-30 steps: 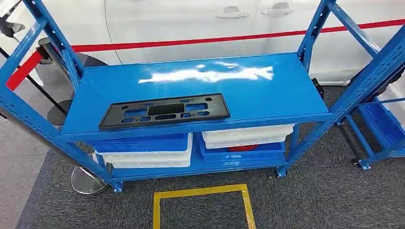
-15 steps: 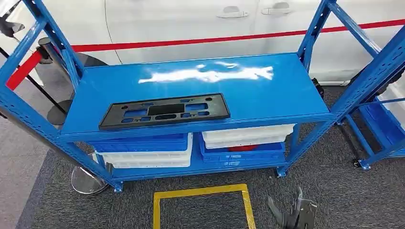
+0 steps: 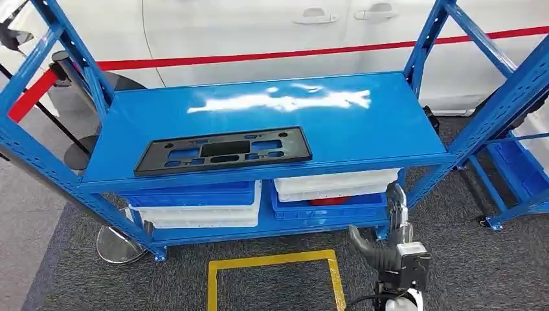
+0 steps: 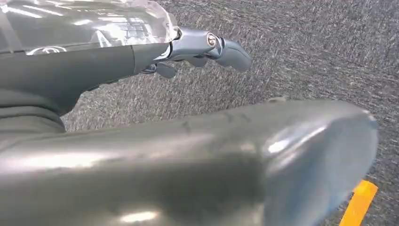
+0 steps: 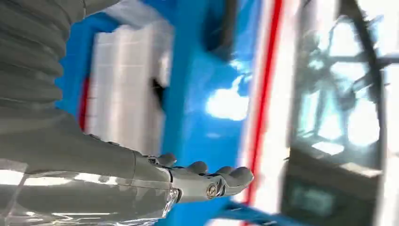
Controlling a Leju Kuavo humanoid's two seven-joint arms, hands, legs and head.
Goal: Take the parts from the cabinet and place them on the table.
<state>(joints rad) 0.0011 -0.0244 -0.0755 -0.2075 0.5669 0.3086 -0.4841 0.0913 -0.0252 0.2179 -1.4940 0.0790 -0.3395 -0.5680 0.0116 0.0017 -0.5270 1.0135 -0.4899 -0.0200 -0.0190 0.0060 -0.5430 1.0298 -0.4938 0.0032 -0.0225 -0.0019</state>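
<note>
Reaching toward the blue shelf rack | right hand in front of the rack's lower right bins, fingers spread and holding nothing, likely readying a grasp | left hand empty over carpet, fingers loosely extended | black plate-shaped part flat near the rack's top-shelf front edge, within reach.

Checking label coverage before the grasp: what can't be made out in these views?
- Red item in the lower blue bin: head view, mostly hidden by the white bins stacked over it.
- Shelf: right wrist view, motion-blurred.
- Left hand: left wrist view, its grey thumb covers much of the picture.
- Right hand: head view, arm cut off by the bottom edge.
</note>
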